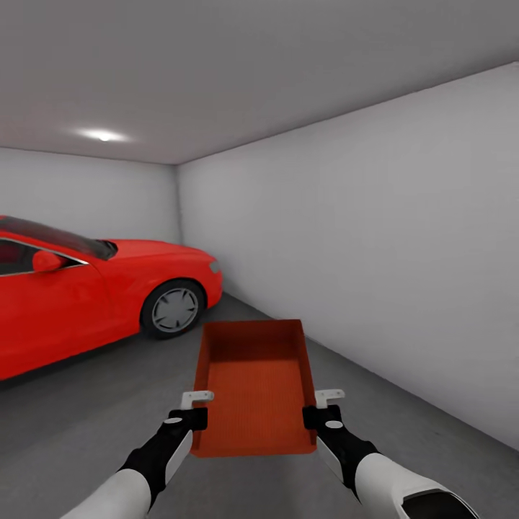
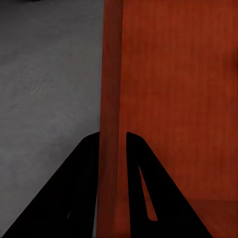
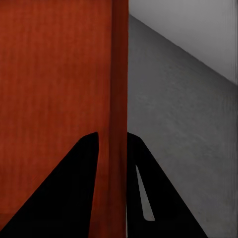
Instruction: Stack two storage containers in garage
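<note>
Above the garage's grey concrete floor (image 1: 86, 425), beside a red car (image 1: 94, 295), the left end effector (image 1: 193, 419) and right end effector (image 1: 317, 417) each pinch a long side wall of the red-orange storage container (image 1: 254, 389), holding it between them.

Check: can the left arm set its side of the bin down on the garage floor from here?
Probably yes. The left claw pinches the red-orange bin's side wall, and bare grey concrete floor lies beneath. The red car stands off to the left, apart.
</note>
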You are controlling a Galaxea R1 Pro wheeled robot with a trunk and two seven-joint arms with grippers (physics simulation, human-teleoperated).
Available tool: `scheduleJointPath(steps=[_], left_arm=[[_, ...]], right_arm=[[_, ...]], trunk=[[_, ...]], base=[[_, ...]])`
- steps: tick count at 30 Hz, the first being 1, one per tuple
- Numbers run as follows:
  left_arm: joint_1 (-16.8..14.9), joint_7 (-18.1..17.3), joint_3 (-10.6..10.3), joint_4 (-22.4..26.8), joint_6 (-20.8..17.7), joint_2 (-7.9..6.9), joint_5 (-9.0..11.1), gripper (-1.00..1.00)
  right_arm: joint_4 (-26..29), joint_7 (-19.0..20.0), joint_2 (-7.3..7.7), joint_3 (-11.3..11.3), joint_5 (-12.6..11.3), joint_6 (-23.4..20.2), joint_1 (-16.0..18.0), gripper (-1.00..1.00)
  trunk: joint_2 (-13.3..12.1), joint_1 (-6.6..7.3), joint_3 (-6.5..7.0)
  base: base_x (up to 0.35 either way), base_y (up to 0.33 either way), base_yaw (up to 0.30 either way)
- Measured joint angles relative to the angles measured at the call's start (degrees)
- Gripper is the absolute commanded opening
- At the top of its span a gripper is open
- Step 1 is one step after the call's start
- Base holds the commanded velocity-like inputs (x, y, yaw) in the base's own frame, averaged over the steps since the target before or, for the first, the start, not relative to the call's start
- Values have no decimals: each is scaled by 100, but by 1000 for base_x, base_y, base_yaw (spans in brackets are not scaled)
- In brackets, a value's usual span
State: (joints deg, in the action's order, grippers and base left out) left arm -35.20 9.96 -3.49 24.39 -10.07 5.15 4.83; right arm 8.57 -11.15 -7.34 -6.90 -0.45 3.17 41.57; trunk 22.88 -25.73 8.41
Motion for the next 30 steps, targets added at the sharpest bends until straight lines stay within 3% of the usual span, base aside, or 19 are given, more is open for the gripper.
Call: scheduleJointPath(steps=[15,30], left_arm=[[0,5,-3,1,0,3,1,-100],[0,5,-7,6,1,1,3,-100]], right_arm=[[0,7,5,-3,-6,0,0,-100],[2,4,3,3,2,3,1,-100]], trunk=[[-1,0,-15],[-1,-3,-47]], base=[[316,0,-281],[22,0,-281]])
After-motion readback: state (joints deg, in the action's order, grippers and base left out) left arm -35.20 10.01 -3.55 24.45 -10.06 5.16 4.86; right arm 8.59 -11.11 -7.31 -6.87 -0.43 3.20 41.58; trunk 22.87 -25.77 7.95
